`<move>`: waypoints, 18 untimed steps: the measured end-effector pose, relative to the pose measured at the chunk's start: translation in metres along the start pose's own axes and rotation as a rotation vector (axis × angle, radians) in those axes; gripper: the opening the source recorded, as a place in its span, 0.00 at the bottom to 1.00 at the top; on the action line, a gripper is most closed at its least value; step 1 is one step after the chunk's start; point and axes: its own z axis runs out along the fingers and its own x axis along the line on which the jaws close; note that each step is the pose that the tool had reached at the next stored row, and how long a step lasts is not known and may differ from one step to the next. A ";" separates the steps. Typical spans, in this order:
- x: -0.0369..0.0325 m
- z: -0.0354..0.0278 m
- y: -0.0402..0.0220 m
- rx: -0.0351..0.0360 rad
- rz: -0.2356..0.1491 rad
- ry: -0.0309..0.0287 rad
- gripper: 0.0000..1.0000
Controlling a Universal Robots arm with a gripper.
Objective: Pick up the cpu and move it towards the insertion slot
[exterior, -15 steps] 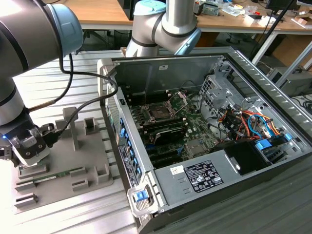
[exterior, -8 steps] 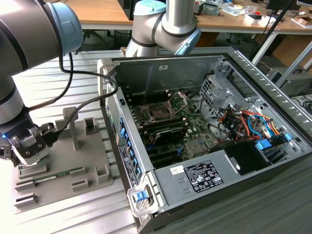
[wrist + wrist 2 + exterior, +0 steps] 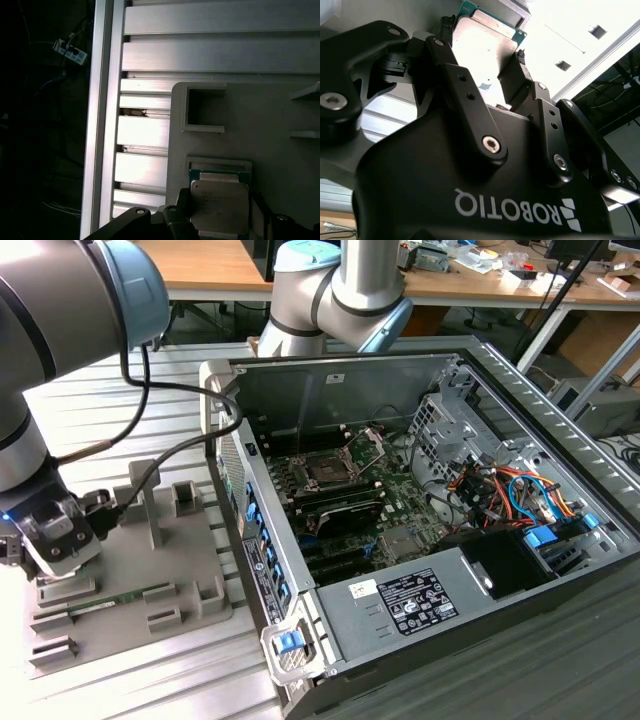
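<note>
cpu: the cpu [image 3: 220, 205] sits between the fingers over the grey plastic tray [image 3: 280, 125], right at a square-walled pocket. Silvery top, and a thin green edge shows on the side facing the pocket rim. In the second wrist view the cpu [image 3: 485, 45] shows from below. Can't tell if it's lifted clear of the pocket or resting in it.

gripper: the gripper [image 3: 58, 545] is at the exterior view's left, above the tray. It's closed down to roughly the chip's width, and the fingers [image 3: 517, 70] press on two opposite edges of the chip.

insertion slot: the insertion slot [image 3: 328, 472] is well apart from the gripper, inside the open computer case [image 3: 400, 370]. Its silver hinged frame [image 3: 372, 445] is flipped up.

in the way: the case side wall [image 3: 255, 530] with its blue latches stands between tray and socket. The tray's upright posts [image 3: 145, 505] are just beside the gripper.

around the socket: the long black memory slots [image 3: 340, 510] lie just beside it. The orange and blue cables [image 3: 510, 490] bunch up further toward the exterior view's right, and the power supply [image 3: 410, 605] is nearer the camera.

tray extras: a green memory stick [image 3: 110, 598] stands on edge in the tray near the gripper. Another small pocket [image 3: 202, 107] is near the chip's pocket.

underneath: slotted aluminium table [image 3: 200, 50].
</note>
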 end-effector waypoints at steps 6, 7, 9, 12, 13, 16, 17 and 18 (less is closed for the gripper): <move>0.0000 -0.0090 0.0003 0.0000 0.000 0.0000 0.55; 0.0000 -0.0113 0.0004 0.0000 0.000 -0.0001 0.55; 0.0000 -0.0143 0.0004 0.0000 0.000 0.0000 0.55; 0.0000 -0.0161 0.0005 0.0000 0.000 0.0000 0.55; 0.0000 -0.0167 0.0005 0.0000 0.000 -0.0001 0.55; -0.0001 -0.0188 0.0006 0.0000 0.000 0.0000 0.55; -0.0001 -0.0196 0.0006 0.0000 0.000 0.0000 0.55; -0.0001 -0.0205 0.0006 0.0000 0.000 -0.0001 0.55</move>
